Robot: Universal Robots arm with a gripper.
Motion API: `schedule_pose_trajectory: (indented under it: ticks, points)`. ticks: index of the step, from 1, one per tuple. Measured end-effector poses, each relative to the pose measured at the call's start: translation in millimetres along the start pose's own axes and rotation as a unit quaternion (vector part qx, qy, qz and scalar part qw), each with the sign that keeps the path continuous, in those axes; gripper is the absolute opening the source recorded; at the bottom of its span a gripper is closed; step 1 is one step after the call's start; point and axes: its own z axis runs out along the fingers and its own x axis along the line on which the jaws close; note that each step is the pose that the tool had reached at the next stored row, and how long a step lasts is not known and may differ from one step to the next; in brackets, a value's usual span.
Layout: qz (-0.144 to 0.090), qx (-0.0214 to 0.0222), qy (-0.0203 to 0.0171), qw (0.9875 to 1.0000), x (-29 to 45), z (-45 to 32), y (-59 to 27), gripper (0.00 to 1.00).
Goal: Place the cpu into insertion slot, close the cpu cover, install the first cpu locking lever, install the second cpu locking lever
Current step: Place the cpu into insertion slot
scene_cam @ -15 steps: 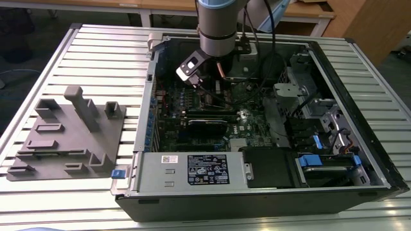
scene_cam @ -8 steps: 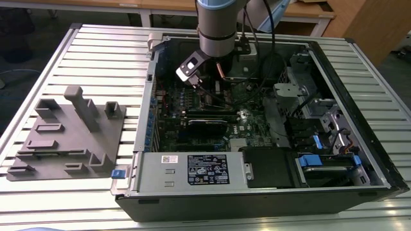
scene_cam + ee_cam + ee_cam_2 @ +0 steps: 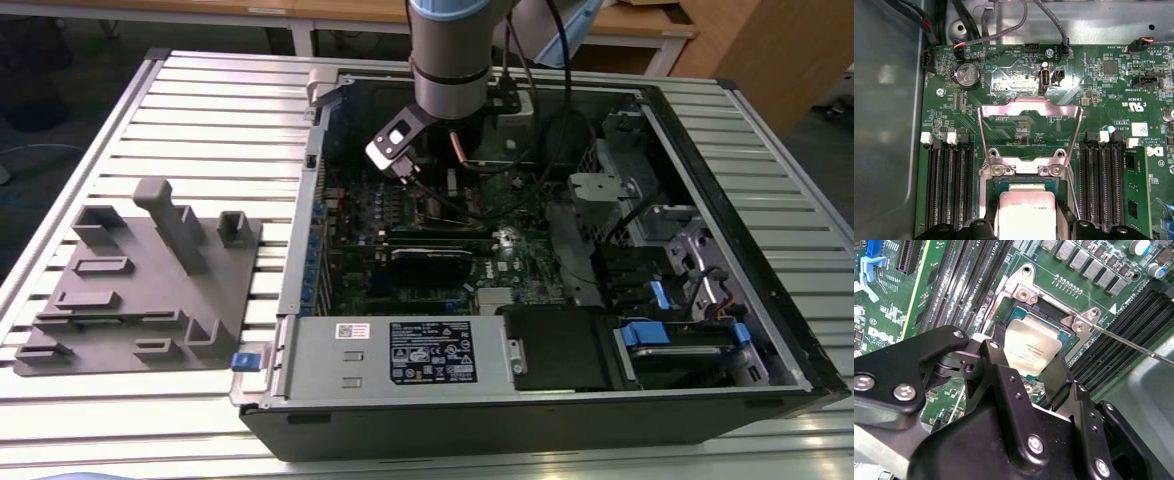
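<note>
In both wrist views the cpu (image 3: 1031,346) (image 3: 1026,212), a pale silvery square chip, sits between my black fingers (image 3: 999,347). My gripper (image 3: 1029,354) (image 3: 1026,227) is shut on its two opposite edges. The chip hangs level, just over the insertion slot (image 3: 1053,315) (image 3: 1004,184), whose dark centre and shiny rim show past its far edge. The cpu cover (image 3: 1029,111), a thin metal frame with a large window, stands swung up and open behind the slot. A thin locking lever rod (image 3: 1129,342) sticks out beside the slot. In the exterior view my gripper (image 3: 430,185) reaches down into the open computer case.
Long black memory slots (image 3: 949,185) (image 3: 1101,185) flank the socket on both sides. Cables (image 3: 1004,30) run along the case wall beyond the board. A power supply (image 3: 400,350) and drive bays (image 3: 667,340) fill the case front. A grey fixture (image 3: 134,280) lies on the table at the exterior view's left.
</note>
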Motion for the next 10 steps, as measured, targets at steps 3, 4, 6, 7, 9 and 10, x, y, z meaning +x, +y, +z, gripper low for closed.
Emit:
schedule_pose_trajectory:
  ticks: [3, 4, 6, 7, 9, 10]
  points:
    - [0.0, 0.0001, -0.0009, 1.0, -0.2, 0.8, -0.2, 0.54]
    - [0.0, 0.0001, -0.0009, 1.0, -0.1, 0.9, -0.2, 0.54]
    - [0.0, -0.0001, -0.0007, 1.0, 0.0, 1.1, -0.1, 0.54]
    - [0.0, -0.0001, -0.0006, 1.0, 0.0, 1.2, -0.1, 0.54]
    - [0.0, -0.0001, -0.0006, 1.0, 0.0, 1.1, -0.1, 0.54]
    - [0.0, -0.0001, -0.0006, 1.0, 0.0, 1.2, -0.1, 0.54]
